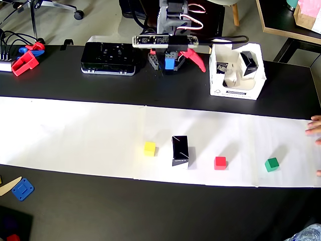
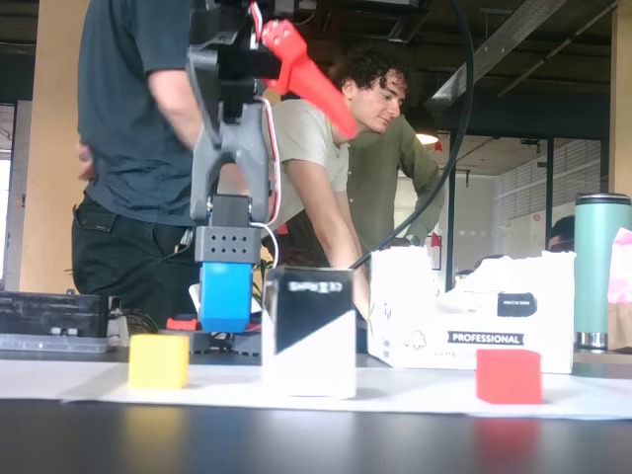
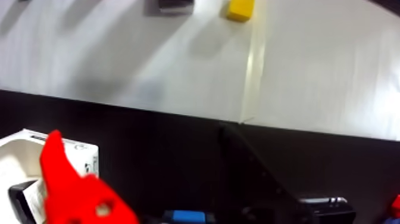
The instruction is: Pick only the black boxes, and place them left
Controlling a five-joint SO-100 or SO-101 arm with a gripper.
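Note:
One black box (image 1: 180,150) with a white lower band stands upright on the white paper (image 1: 75,135), between a yellow cube (image 1: 149,148) and a red cube (image 1: 220,162). The fixed view shows the same box (image 2: 308,331) in front of the arm, and the wrist view catches only its edge (image 3: 175,5) at the top. Another black box (image 1: 248,63) leans inside the white carton (image 1: 235,93) at the back right. My gripper (image 1: 185,68) hangs over the dark table at the back, well behind the paper. It is wide open and empty, with the red finger (image 2: 308,77) flared away from the blue one (image 2: 226,294).
A green cube (image 1: 271,164) sits on the paper's right part. A flat black device case (image 1: 109,57) lies left of the arm's base, with red and blue parts (image 1: 25,59) at far left. A person's hand (image 1: 315,125) rests at the right edge. People stand behind the table.

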